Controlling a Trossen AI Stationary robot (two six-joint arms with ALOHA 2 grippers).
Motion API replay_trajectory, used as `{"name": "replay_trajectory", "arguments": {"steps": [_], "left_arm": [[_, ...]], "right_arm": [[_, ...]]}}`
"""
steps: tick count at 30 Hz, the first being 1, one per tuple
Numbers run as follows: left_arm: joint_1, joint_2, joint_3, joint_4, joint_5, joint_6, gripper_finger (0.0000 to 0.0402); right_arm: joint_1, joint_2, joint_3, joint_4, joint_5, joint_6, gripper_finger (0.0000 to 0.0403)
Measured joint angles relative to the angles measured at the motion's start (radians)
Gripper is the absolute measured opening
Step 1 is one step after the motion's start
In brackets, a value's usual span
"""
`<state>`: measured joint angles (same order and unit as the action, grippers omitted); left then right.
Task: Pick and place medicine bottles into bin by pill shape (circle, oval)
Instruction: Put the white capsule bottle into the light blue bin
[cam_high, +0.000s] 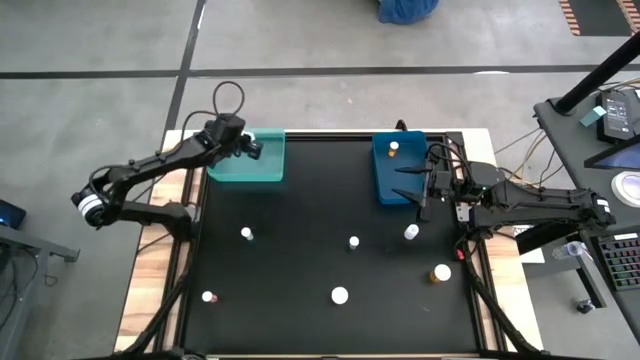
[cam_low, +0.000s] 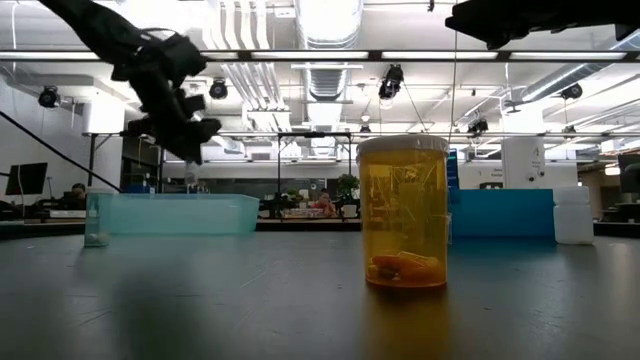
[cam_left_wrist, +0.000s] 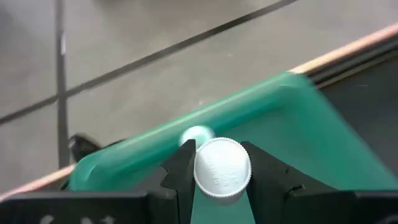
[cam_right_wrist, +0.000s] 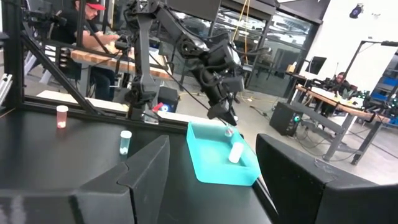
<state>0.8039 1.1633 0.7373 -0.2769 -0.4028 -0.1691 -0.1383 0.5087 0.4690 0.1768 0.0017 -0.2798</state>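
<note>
My left gripper (cam_high: 250, 146) hangs over the teal bin (cam_high: 258, 166) at the table's far left, shut on a small white-capped bottle (cam_left_wrist: 222, 168). It also shows in the right wrist view (cam_right_wrist: 225, 122) and the low view (cam_low: 172, 110). One bottle (cam_right_wrist: 236, 152) lies in the teal bin. My right gripper (cam_high: 415, 190) is open and empty beside the blue bin (cam_high: 397, 172), which holds one bottle (cam_high: 393, 148). Several bottles stand on the black table: white ones (cam_high: 246, 233) (cam_high: 353, 242) (cam_high: 411, 232) (cam_high: 340, 295), an amber one (cam_high: 440, 272) and a pinkish one (cam_high: 208, 296). My left gripper pinches the bottle between its two fingers (cam_left_wrist: 180, 167), which stand on opposite sides of it at the round white cap (cam_left_wrist: 222, 163). The cap faces back toward the wrist camera. The fingers slant down from above. The bottle is lifted clear above the teal bin's floor.
In the low view an amber bottle (cam_low: 403, 212) with orange pills stands close to the camera. The wooden table edge (cam_high: 150, 270) frames the black mat. People sit at desks in the room behind (cam_right_wrist: 93, 31). A desk with devices stands at the right (cam_high: 610, 120).
</note>
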Motion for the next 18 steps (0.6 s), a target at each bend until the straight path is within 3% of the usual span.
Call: {"name": "replay_trajectory", "arguments": {"steps": [8,18], "left_arm": [[0.114,0.000,-0.090,0.087,0.000,-0.076,0.0097],[0.126,0.051,-0.144,0.227,-0.003,-0.087,0.0097]], "right_arm": [[0.000,0.000,0.000,0.000,0.000,0.000,0.0231],[0.000,0.000,0.000,0.001,0.000,0.000,0.0231]]}}
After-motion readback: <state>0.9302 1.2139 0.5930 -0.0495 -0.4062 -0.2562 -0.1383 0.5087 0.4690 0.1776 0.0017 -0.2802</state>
